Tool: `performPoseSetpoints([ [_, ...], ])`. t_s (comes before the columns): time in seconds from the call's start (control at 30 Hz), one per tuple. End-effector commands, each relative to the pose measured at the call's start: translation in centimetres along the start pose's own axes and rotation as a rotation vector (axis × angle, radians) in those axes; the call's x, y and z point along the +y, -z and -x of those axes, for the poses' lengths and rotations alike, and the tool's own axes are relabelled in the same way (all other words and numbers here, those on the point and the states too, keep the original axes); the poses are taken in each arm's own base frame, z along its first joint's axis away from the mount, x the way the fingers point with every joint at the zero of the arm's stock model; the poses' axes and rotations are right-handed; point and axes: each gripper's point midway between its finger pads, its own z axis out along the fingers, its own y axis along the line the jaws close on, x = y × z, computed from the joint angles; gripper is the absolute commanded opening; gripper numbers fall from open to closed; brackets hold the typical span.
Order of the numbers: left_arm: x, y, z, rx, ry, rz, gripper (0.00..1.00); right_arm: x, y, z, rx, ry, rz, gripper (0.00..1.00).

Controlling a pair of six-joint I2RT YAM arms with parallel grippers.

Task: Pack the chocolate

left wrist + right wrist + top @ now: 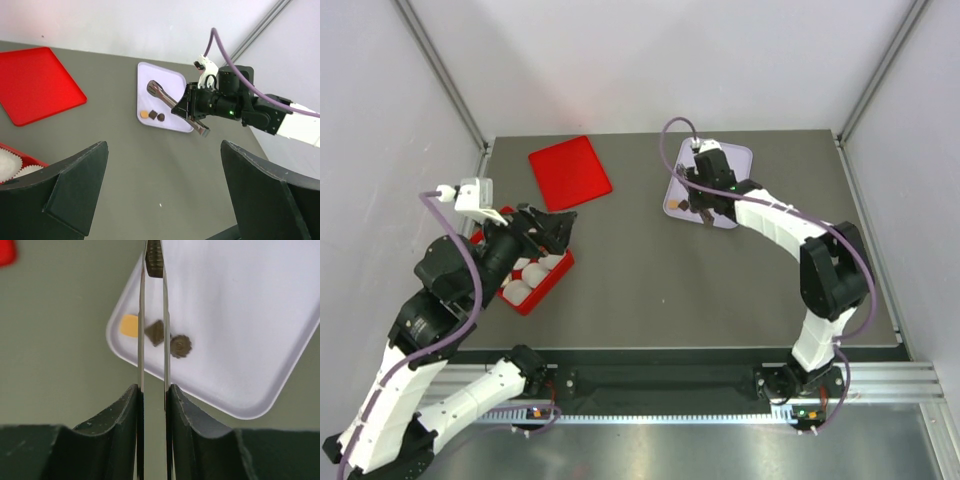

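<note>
At the left of the top view the left gripper hangs with its jaws spread wide and holds nothing. It sits right above the red box of white paper cups, and a tan piece shows in one of the cups that are in view. That is the first hazard: if it keeps this place, an arm bringing a piece across could meet it over the box.

The red lid lies flat up and left of centre, well apart from the box and out of the way.

Right of centre, the chocolate sits on the pale tray. Three pieces cluster near one corner: a tan one, a dark squarish one and a dark fluted round one, the two dark ones touching.

The right gripper is clamped on a pair of tongs, pressing the blades to a narrow gap. The tong tip reaches past the pieces and holds another dark one.

On the next pick, I judge the blades could come down on a piece instead of around it. That could nudge the tan one over the rim or drag the touching pair together. A piece this small could also slip from smooth metal on the long carry across the table to the box.
</note>
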Motion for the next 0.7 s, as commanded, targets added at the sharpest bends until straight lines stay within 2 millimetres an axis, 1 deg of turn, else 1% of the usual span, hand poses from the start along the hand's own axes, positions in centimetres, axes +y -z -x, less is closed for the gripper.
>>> performPoseSetpoints([
  [0.0, -0.7, 1.3, 3.0, -0.081, -0.005, -0.023, 0.99, 5.0, 4.7, 5.5, -0.164, -0.023, 0.158, 0.19],
  [0.07, -1.0, 1.8, 3.8, -0.100, 0.001, -0.037, 0.99, 7.6, 5.4, 5.9, -0.183, -0.025, 0.221, 0.19],
  [0.1, -1.1, 2.0, 4.1, -0.108, 0.004, -0.040, 0.99, 8.9, 5.9, 6.4, -0.201, -0.022, 0.249, 0.19],
  [0.13, -1.3, 2.2, 4.4, -0.118, 0.009, -0.051, 0.99, 11.4, 6.3, 5.6, -0.193, -0.002, 0.291, 0.19],
  [0.2, -1.5, 2.6, 4.9, -0.132, 0.018, -0.066, 0.99, 14.2, 6.7, 5.8, -0.207, 0.008, 0.340, 0.19],
  [0.23, -1.7, 2.9, 5.0, -0.136, 0.022, -0.075, 0.99, 16.5, 7.2, 5.1, -0.203, 0.022, 0.377, 0.19],
  [0.27, -1.8, 3.0, 5.1, -0.139, 0.024, -0.083, 0.99, 17.9, 7.5, 5.1, -0.214, 0.026, 0.403, 0.19],
  [0.3, -1.8, 3.2, 5.1, -0.140, 0.025, -0.085, 0.99, 20.2, 7.9, 4.4, -0.210, 0.048, 0.442, 0.19],
  [0.37, -1.9, 3.5, 5.3, -0.141, 0.025, -0.092, 0.99, 22.8, 8.5, 4.1, -0.227, 0.067, 0.488, 0.20],
  [0.4, -2.0, 3.6, 5.5, -0.146, 0.027, -0.096, 0.99, 24.1, 8.4, 3.8, -0.226, 0.078, 0.505, 0.20],
  [0.43, -2.0, 3.7, 5.5, -0.145, 0.025, -0.098, 0.99, 26.0, 9.0, 3.0, -0.221, 0.100, 0.537, 0.20],
  [0.47, -2.0, 3.7, 5.5, -0.144, 0.023, -0.097, 0.99, 27.0, 9.2, 2.6, -0.220, 0.111, 0.555, 0.20],
  [0.5, -1.9, 3.8, 5.5, -0.146, 0.021, -0.096, 0.99, 28.7, 9.4, 2.0, -0.218, 0.124, 0.580, 0.20],
  [0.57, -1.7, 3.7, 5.3, -0.144, 0.014, -0.089, 0.99, 30.4, 9.6, 1.2, -0.208, 0.139, 0.615, 0.20],
  [0.6, -1.6, 3.6, 5.2, -0.143, 0.013, -0.081, 0.99, 31.9, 9.7, 0.5, -0.202, 0.154, 0.636, 0.20],
  [0.67, -1.5, 3.6, 4.9, -0.138, 0.015, -0.082, 0.99, 33.4, 9.9, -0.2, -0.201, 0.177, 0.657, 0.20],
])
